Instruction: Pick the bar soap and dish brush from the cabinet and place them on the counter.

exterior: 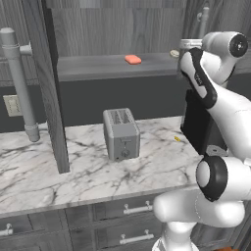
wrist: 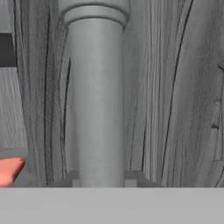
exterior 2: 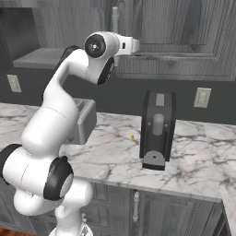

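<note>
Your gripper point(wrist: 101, 183) was closed down narrow on the silver bar handle point(wrist: 96, 96) of the cabinet point(exterior: 112, 29), the handle running straight up between the finger tips in the hand view with the door's dark wood grain right behind it. The bar soap point(exterior: 133, 60) lay flat on the cabinet's grey shelf point(exterior: 93, 66), off to the gripper's left and a little lower, well apart from it; in the hand view its orange-red corner showed at the left edge. You could see a small round pale thing point(exterior: 174, 53) at the shelf's right end, just beside the hand; whether it was the dish brush head you could not tell. Below the gripper, the marble surface point(exterior: 29, 171) carried a grey toaster point(exterior: 121, 134), a dark coffee machine point(exterior 2: 157, 130) and a tiny yellow speck point(exterior 2: 132, 137).
</note>
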Robot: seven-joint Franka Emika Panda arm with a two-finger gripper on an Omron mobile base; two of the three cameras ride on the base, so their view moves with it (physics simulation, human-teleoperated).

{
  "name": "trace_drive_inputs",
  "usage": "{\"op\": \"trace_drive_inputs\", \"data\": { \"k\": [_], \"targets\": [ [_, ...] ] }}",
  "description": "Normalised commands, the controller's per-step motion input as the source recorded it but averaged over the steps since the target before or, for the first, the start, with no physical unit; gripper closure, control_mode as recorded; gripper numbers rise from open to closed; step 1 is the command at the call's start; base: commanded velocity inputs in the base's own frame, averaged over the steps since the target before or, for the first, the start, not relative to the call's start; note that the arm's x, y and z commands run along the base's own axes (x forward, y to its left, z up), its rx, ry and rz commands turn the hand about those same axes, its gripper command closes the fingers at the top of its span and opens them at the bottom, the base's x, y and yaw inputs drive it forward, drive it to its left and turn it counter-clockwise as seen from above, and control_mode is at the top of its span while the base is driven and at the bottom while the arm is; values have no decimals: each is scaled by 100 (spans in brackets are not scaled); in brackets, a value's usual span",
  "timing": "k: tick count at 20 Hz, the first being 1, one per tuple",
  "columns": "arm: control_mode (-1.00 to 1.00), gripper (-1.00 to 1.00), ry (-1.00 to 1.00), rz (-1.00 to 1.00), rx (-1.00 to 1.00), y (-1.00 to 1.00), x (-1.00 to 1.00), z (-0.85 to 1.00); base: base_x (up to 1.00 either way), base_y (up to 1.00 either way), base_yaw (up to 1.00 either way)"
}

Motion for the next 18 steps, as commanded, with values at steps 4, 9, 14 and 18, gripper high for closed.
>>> {"op": "trace_drive_inputs", "data": {
  "k": [4, 9, 14, 18],
  "targets": [
    [-100, 100, 17, 0, -5, -20, -32, 0, 0, 0, 0],
    [-100, 100, 12, 0, -3, -29, -36, -1, 0, 0, 0],
    [-100, 100, 1, 0, 0, -43, -44, -18, 0, 0, 0],
    [-100, 100, 0, 0, 0, -50, -51, -24, 0, 0, 0]
  ]
}}
